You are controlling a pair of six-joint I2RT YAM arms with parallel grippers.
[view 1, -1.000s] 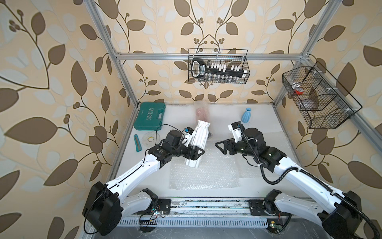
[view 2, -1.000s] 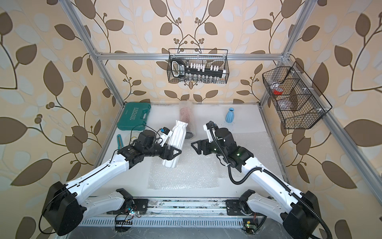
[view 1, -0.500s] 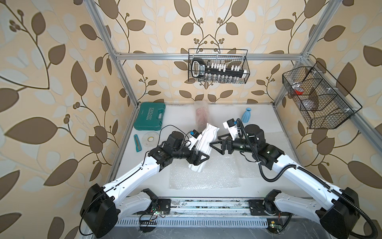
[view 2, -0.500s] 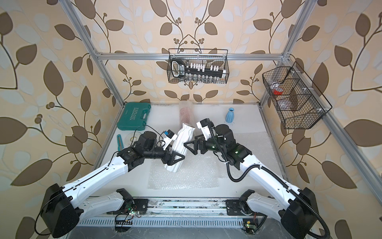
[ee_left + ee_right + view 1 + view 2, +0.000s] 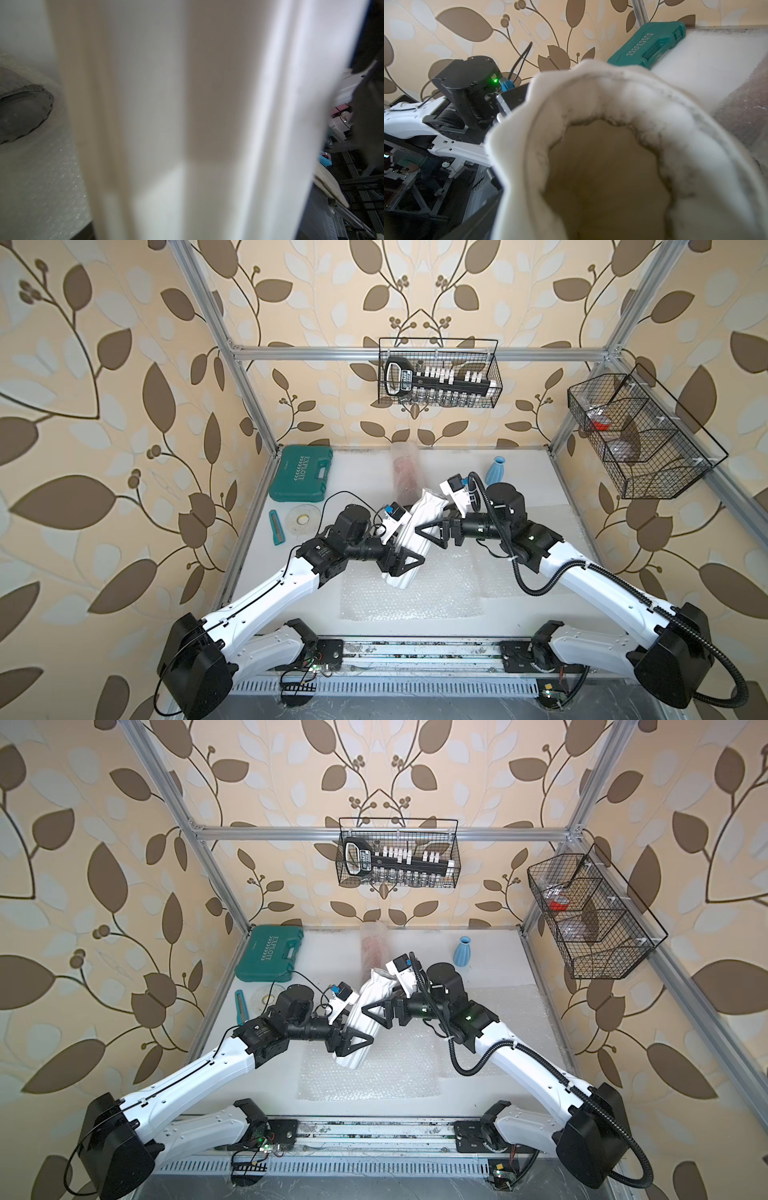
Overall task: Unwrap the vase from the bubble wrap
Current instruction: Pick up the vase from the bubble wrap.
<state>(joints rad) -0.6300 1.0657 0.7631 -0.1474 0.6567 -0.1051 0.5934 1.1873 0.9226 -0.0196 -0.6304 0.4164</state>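
In both top views the white ribbed vase (image 5: 409, 547) (image 5: 357, 1025) hangs tilted in the air, bare of wrapping. My left gripper (image 5: 411, 568) (image 5: 359, 1046) is shut on its lower body. My right gripper (image 5: 424, 526) (image 5: 372, 1009) stands open, its jaws straddling the vase's upper part. A flat sheet of bubble wrap (image 5: 415, 597) (image 5: 370, 1077) lies on the table under the vase. The left wrist view is filled by the vase's side (image 5: 187, 124), with bubble wrap (image 5: 41, 176) beside it. The right wrist view looks into the vase's wavy mouth (image 5: 591, 93).
A second bubble wrap sheet (image 5: 540, 572) lies to the right. At the back stand a bubble-wrapped brownish item (image 5: 405, 466) and a small blue vase (image 5: 496, 470). A green tool case (image 5: 301, 475), a tape roll (image 5: 305, 518) and a cutter (image 5: 276, 526) sit at the left. Wire baskets (image 5: 438, 373) hang on the walls.
My right gripper has swung left from open air to the vase and now straddles its upper part. The left arm has tilted the vase over and carried it slightly to the right.
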